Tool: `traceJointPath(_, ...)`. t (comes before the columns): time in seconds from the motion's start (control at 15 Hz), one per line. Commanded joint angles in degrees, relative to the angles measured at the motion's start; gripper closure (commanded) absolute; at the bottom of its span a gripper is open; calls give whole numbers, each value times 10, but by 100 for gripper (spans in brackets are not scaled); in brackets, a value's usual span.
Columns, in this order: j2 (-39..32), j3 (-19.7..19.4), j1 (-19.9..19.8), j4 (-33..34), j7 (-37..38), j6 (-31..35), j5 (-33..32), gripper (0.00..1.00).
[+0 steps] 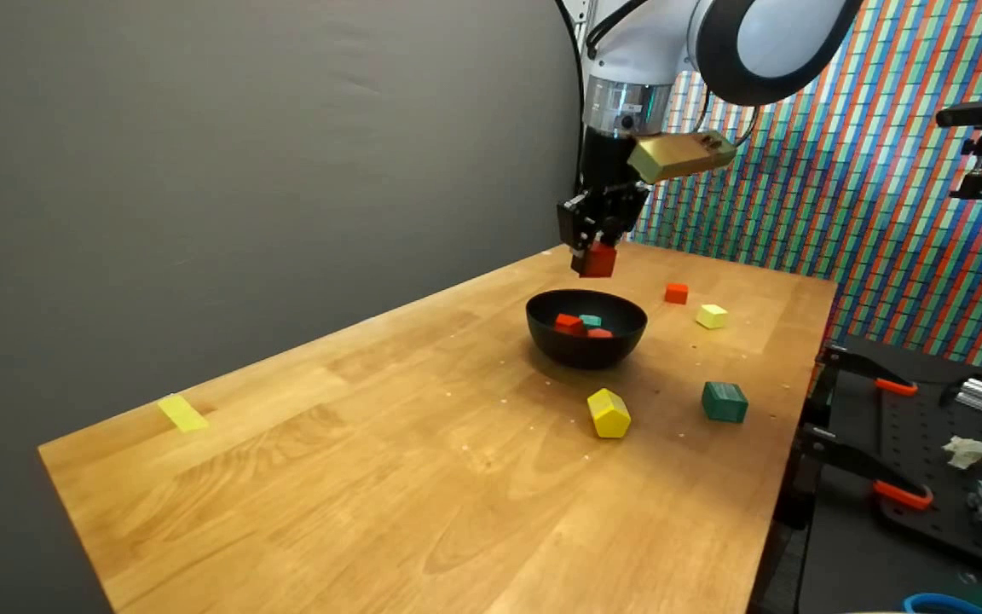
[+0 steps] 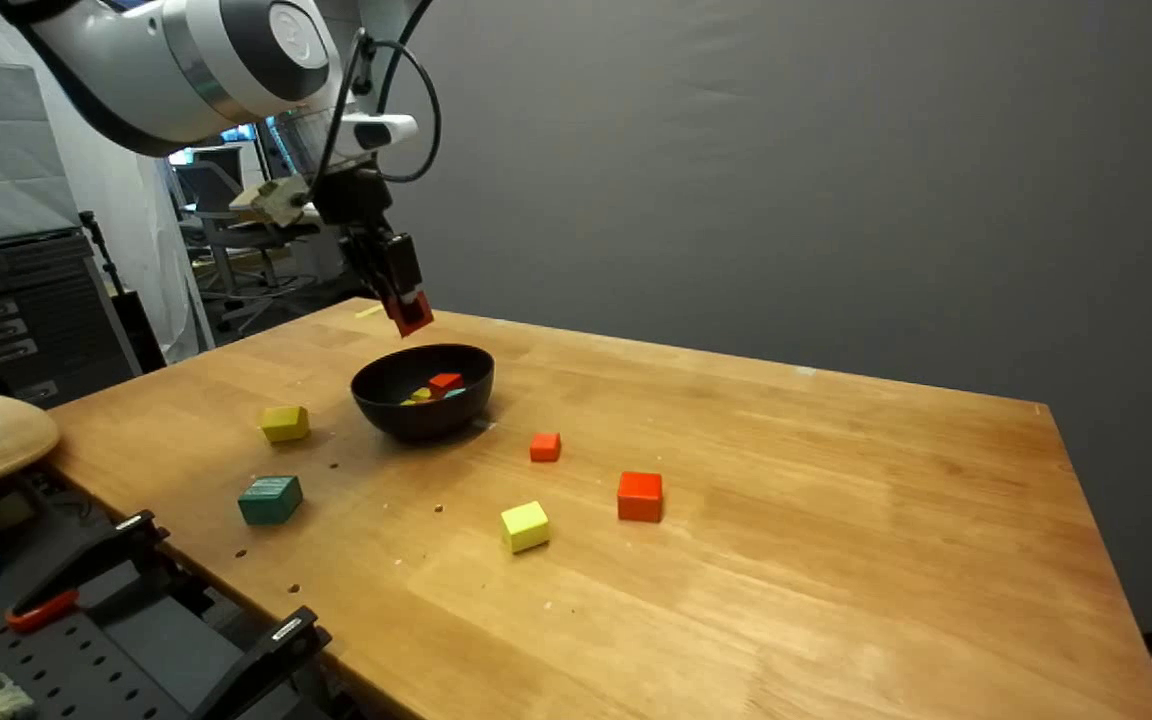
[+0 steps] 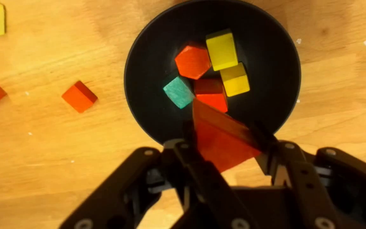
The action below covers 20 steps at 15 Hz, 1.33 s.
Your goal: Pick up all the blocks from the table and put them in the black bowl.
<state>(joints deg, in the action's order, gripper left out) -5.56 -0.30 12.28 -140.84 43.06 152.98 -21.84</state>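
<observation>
1. We see the tabletop [image 2: 836, 570] across the lower part of both exterior views.
2. In an exterior view the black bowl [image 2: 416, 420] stands left of centre — red, yellow and green blocks [image 3: 210, 95] inside.
3. We see the jaws above it, clamped on a red block [image 1: 598, 261].
4. On the tabletop in an exterior view: a green block [image 2: 271, 500] and a yellow block [image 2: 284, 424] at left — near centre, another red block [image 2: 640, 497], a pale yellow block [image 2: 526, 527] and a small red block [image 2: 545, 447].

Colours, from where I stand: bowl [image 1: 585, 351] black; blocks [image 1: 609, 414] red, yellow, green; table [image 1: 355, 495] tan, wood-grained. In an exterior view, upper right: backdrop [image 1: 892, 188], multicoloured stripes; upper left: wall [image 1: 269, 170], grey.
</observation>
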Motion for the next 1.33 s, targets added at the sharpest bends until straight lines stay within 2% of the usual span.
traceJointPath(0.0,-54,4,-14,18,8,28,5,79)
traceJointPath(0.07,-60,2,-13,16,6,31,11,29)
traceJointPath(0.13,-63,2,-11,16,0,28,20,28)
traceJointPath(0.2,-59,8,-10,14,-14,20,37,23)
traceJointPath(0.4,-21,56,-9,1,-108,-18,125,0)
traceJointPath(0.47,-58,24,-2,8,-61,12,86,0)
traceJointPath(0.53,-54,31,0,8,-68,8,94,8)
traceJointPath(0.6,-55,30,3,8,-66,8,94,1)
traceJointPath(0.67,-58,28,3,8,-66,8,94,0)
traceJointPath(0.8,-67,6,18,20,-69,-18,17,0)
traceJointPath(0.93,-52,-28,26,17,-16,-13,-67,0)
traceJointPath(1.07,-25,-50,4,1,5,-5,-101,0)
traceJointPath(1.27,3,-77,-58,-14,-31,12,-65,0)
